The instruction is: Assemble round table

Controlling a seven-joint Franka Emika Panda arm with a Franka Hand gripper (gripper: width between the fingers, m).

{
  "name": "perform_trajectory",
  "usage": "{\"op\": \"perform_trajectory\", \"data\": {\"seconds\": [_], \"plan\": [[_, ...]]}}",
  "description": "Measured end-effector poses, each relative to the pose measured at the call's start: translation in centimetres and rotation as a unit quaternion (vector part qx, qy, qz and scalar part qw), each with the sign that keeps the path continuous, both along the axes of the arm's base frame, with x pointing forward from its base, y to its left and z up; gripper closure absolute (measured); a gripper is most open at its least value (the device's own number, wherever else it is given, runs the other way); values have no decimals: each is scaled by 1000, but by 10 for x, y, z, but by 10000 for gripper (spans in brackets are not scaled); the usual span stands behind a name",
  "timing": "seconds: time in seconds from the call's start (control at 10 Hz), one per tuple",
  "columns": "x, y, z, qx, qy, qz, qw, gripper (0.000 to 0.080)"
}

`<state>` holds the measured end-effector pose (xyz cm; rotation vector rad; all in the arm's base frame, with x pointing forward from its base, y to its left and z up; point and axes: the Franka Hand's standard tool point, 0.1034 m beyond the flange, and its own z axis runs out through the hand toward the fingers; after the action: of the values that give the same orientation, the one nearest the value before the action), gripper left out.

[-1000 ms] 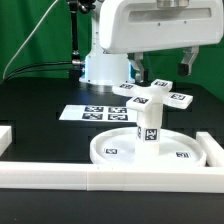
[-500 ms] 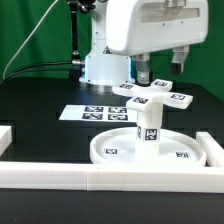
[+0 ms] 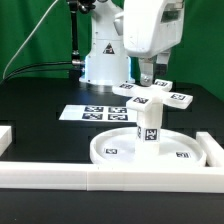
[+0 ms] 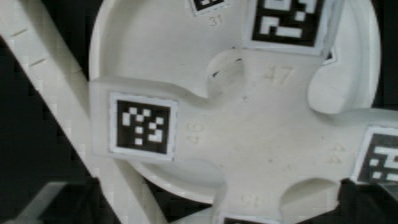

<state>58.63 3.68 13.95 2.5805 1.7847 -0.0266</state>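
The round disc (image 3: 185, 157) lies on the black table near the front bar. The short leg (image 3: 148, 128) stands upright in its middle. The cross-shaped piece (image 3: 152, 96) sits on top of the leg with its tags facing up. My gripper (image 3: 150, 74) hangs just above and behind the cross-shaped piece, with its fingers apart and nothing between them. In the wrist view the cross-shaped piece (image 4: 231, 110) fills the picture with the disc (image 4: 151, 50) below it; my fingers show at the bottom corners there.
The marker board (image 3: 92, 114) lies flat behind the disc, toward the exterior view's left. Long white border bars (image 3: 110, 178) run along the front and sides. The robot base (image 3: 100, 65) stands at the back.
My hand has turned about its vertical axis over the cross-shaped piece and now shows its narrow side. The disc, leg and cross-shaped piece have not moved.
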Motion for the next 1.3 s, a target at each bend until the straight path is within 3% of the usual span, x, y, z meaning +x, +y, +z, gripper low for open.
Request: {"op": "perform_trajectory", "data": {"seconds": [0.6,0.9,1.3], "plan": [[2,7,-2,-25,-8,241,970,151],[0,-1,-4,-32,0,290,956,151],[-6,-2,-12,-34,5,292,956,151]]}}
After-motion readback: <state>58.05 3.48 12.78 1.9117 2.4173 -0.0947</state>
